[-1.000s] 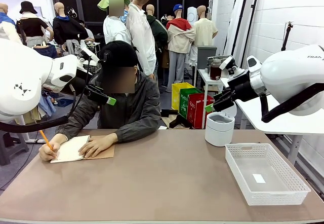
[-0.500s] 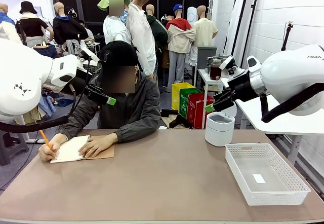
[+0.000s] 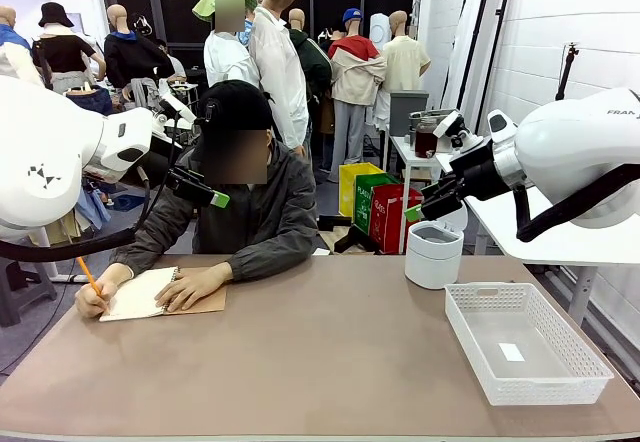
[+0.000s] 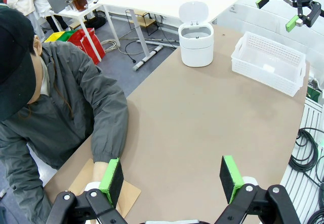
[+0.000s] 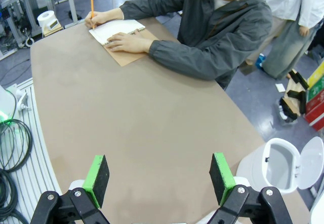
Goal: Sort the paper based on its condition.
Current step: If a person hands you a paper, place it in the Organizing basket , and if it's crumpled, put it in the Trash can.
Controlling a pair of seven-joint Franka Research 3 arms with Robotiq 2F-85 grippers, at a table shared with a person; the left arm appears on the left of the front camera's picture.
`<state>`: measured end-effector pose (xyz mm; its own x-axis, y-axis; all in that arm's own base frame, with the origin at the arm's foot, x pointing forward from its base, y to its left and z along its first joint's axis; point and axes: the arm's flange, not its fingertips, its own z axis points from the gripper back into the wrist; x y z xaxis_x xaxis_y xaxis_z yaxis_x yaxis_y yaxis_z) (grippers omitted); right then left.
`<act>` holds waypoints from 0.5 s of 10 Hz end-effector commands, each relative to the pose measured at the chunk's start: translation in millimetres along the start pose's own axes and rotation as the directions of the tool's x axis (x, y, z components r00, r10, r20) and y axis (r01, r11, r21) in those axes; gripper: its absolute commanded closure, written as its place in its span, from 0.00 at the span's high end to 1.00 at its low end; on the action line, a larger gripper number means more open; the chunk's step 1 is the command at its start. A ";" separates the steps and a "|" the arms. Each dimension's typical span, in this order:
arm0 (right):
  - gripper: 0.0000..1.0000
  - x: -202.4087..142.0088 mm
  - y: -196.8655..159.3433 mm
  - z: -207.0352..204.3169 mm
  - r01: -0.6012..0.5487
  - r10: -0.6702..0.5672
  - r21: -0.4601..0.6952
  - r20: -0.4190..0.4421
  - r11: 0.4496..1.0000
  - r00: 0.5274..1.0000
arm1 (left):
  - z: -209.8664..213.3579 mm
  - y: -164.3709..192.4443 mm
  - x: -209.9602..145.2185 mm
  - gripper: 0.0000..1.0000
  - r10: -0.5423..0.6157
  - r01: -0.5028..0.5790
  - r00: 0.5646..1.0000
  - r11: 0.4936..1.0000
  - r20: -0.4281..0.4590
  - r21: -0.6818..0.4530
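Loose paper is out of view. At the table's far left a person writes with an orange pencil (image 3: 89, 274) on the white open page of a spiral notebook (image 3: 140, 295) with a brown cover, one hand resting flat on it. The notebook (image 5: 116, 30) also lies far off in the right wrist view. My left gripper (image 3: 205, 190) hangs high above the table in front of the person, open and holding nothing (image 4: 171, 178). Raised above the bin at the right, my right gripper (image 3: 422, 207) is open too, with bare table between its pads (image 5: 159, 177).
A white bin (image 3: 433, 253) with its lid up stands at the far right of the table. A white mesh basket (image 3: 472, 314) sits at the near right with a small white slip (image 3: 511, 351) inside. Brown table top (image 3: 330, 362) stretches between them.
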<state>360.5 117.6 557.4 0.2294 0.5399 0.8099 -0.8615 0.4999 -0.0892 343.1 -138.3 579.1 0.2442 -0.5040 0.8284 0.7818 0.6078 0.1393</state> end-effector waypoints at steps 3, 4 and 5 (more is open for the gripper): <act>1.00 -1.0 -0.9 -1.8 0.005 -0.005 0.014 0.007 1.000 1.000 | 0.5 1.4 -1.2 1.00 -0.010 0.010 1.000 1.000 -0.001 -0.005; 1.00 -1.0 -0.9 -1.8 0.005 -0.005 0.014 0.007 1.000 1.000 | 0.5 1.4 -1.2 1.00 -0.010 0.010 1.000 1.000 -0.001 -0.005; 1.00 -1.0 -0.9 -1.8 0.005 -0.005 0.014 0.007 1.000 1.000 | 0.5 1.4 -1.2 1.00 -0.010 0.010 1.000 1.000 -0.001 -0.005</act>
<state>360.5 117.6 557.4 0.2294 0.5399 0.8099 -0.8615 0.4999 -0.0892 343.1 -138.3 579.1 0.2442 -0.5040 0.8284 0.7818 0.6078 0.1393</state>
